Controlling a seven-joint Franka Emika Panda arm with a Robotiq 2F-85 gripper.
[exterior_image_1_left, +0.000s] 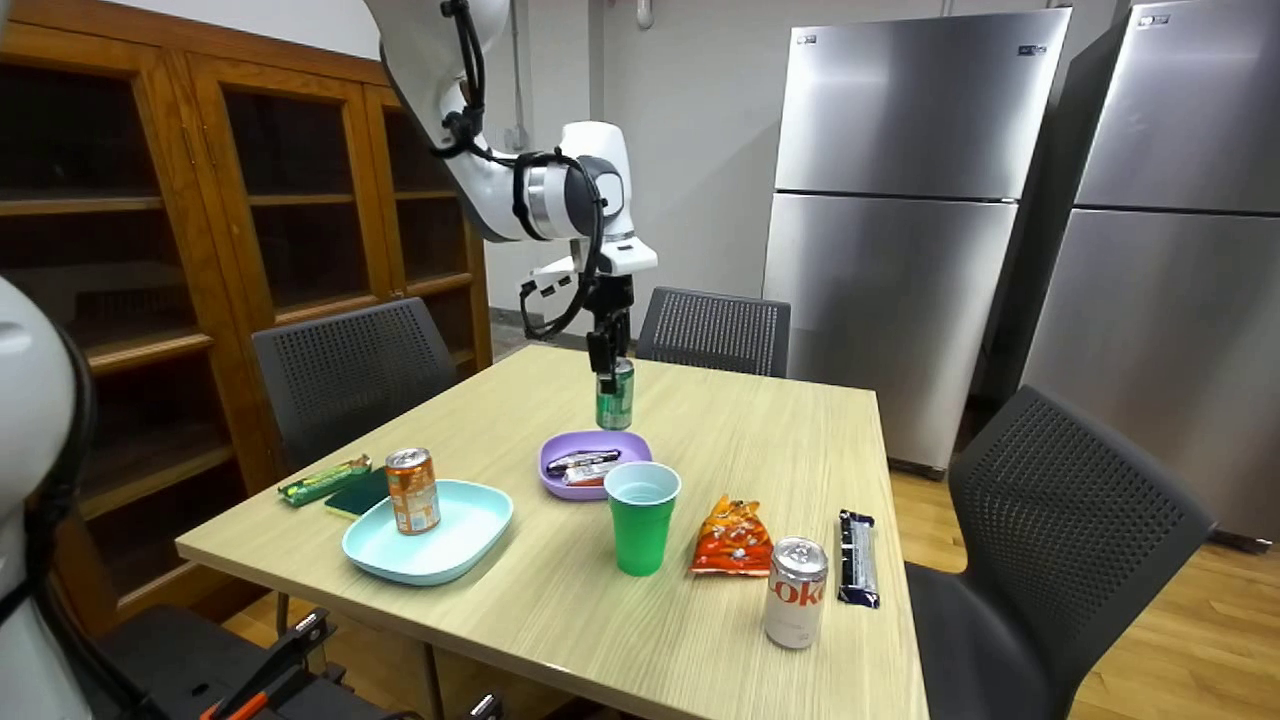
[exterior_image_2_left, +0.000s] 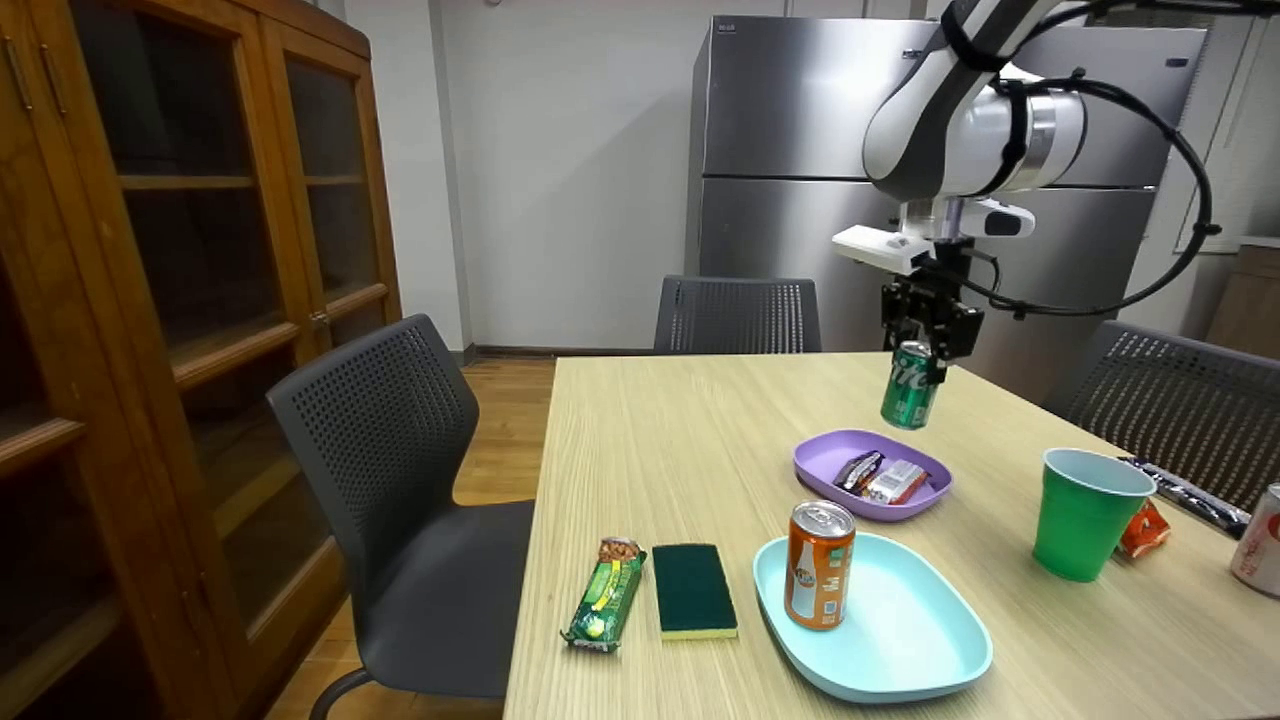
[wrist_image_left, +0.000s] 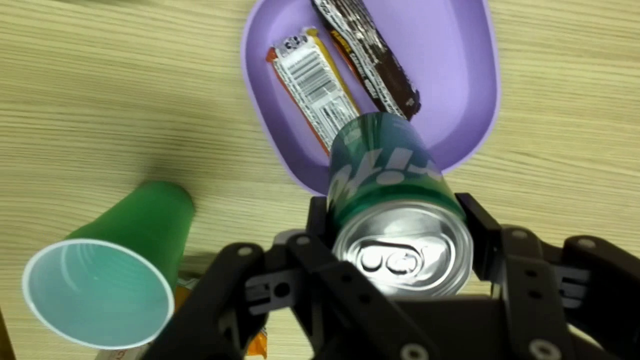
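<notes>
Currently, a green soda can (exterior_image_2_left: 907, 390) is hanging in the air close to a purple tray (wrist_image_left: 452, 65), and the gripper (wrist_image_left: 398, 225) is pinching its sides near the top. Inside that tray, a dark-wrapped bar (wrist_image_left: 371, 57) and a barcoded bar (wrist_image_left: 317, 85) are lying side by side. Near the tray, a green cup (exterior_image_1_left: 643, 532) is standing upright and a turquoise plate (exterior_image_1_left: 470, 515) is bearing an orange can (exterior_image_1_left: 413, 492); farther from that tray, a snack bag (exterior_image_1_left: 733, 542) and a sponge (exterior_image_2_left: 694, 588) are resting.
</notes>
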